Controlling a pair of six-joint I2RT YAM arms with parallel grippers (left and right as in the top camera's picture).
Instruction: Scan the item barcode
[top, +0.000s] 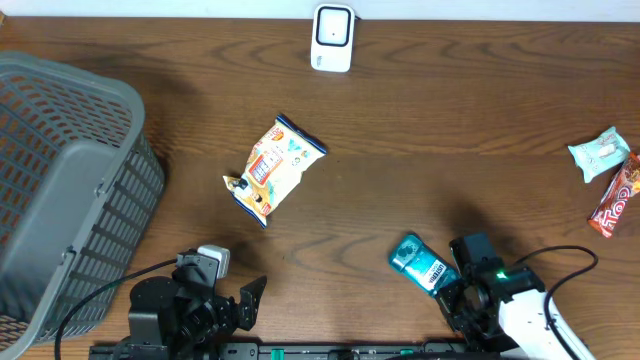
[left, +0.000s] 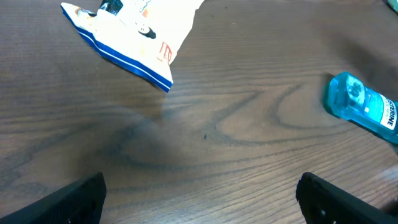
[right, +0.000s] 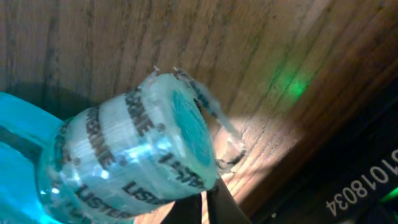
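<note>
Nearest, the left claw (left: 199, 202) hung wide and empty over the surface (top: 450, 130). The right claw (right: 202, 208) was pinched closed just beside the mouthwash bottle (top: 422, 262), probably to nudge it, not to grip it. Farther off lay the snack bag (top: 272, 168), and the scanner (top: 332, 38) stood at the far edge.

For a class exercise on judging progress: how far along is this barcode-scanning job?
Done: nothing visible; the white scanner stands alone at the table's far edge. In hand: nothing; the left gripper is open and empty, the right gripper shut beside the mouthwash bottle. Left: pick up an item and show its barcode to the scanner.
</note>
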